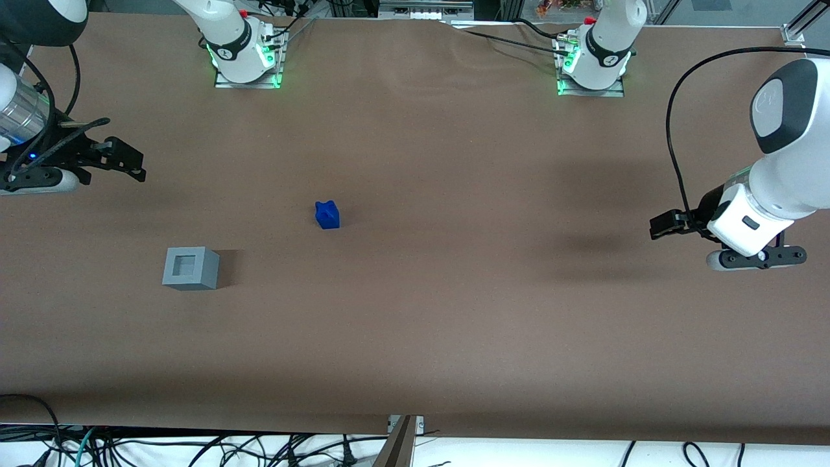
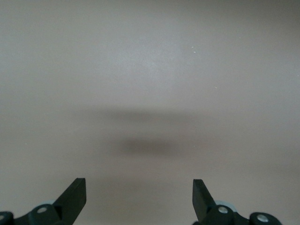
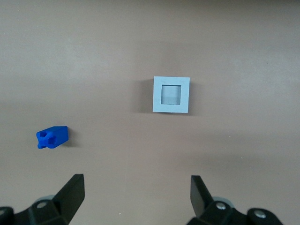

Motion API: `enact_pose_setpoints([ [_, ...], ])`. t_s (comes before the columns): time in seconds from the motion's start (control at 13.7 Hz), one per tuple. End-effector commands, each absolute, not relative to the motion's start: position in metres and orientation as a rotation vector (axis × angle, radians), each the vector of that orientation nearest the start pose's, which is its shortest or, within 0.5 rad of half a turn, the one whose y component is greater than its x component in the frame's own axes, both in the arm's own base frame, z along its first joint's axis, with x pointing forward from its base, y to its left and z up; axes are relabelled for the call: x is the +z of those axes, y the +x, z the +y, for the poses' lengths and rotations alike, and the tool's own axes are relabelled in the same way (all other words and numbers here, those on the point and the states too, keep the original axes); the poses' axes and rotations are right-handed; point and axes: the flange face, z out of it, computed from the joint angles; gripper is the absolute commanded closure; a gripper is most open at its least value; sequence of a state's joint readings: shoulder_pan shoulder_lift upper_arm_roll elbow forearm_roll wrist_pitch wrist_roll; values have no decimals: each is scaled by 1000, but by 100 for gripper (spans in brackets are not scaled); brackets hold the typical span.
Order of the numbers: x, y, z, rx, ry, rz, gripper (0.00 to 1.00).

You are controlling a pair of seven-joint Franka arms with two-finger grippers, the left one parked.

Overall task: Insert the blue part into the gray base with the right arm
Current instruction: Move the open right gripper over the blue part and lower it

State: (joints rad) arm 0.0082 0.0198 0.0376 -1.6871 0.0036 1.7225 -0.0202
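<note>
Currently the right arm (image 1: pixel 19 110) is raised at the working arm's end of the bench (image 1: pixel 454 324), with its claw (image 1: pixel 113 159) held clear of the surface and carrying nothing. The right wrist view shows the claw (image 3: pixel 136 197) with its two black fingers (image 3: pixel 72 194) spread wide apart above the brown surface.

The blue part (image 1: pixel 327 215) rests on the bench near the middle, untouched and well apart from the claw. In the right wrist view the blue part (image 3: pixel 52 137) lies on its side, with a notched end and a small hole visible.

The gray base (image 1: pixel 190 268) stands upright on the bench, nearer to the front camera than the blue part and well apart from it. Its square recess faces up and is unoccupied, as the right wrist view of the gray base (image 3: pixel 171 94) confirms. Neither item contacts the other or the claw.
</note>
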Motion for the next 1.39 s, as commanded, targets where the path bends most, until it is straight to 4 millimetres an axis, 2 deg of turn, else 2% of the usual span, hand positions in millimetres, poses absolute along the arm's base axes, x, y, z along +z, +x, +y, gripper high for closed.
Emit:
enact_pose_setpoints([
  [0.0, 576, 572, 26, -39, -3143, -144, 0],
  [0.29, 568, 575, 32, -17, -3141, -150, 0],
  [0.44, 544, 583, 39, 50, -3137, -171, 0],
  [0.51, 535, 584, 57, 77, -3132, -224, 0],
  [0.58, 535, 582, 73, 77, -3136, -260, 0],
  [0.73, 521, 578, 115, 120, -3128, -350, 0],
  [0.95, 498, 575, 176, 134, -3144, -237, 0],
  [1.09, 477, 567, 209, 185, -3141, -289, 1],
  [1.17, 468, 564, 223, 188, -3138, -317, 1],
  [1.31, 444, 556, 238, 178, -3145, -261, 1],
])
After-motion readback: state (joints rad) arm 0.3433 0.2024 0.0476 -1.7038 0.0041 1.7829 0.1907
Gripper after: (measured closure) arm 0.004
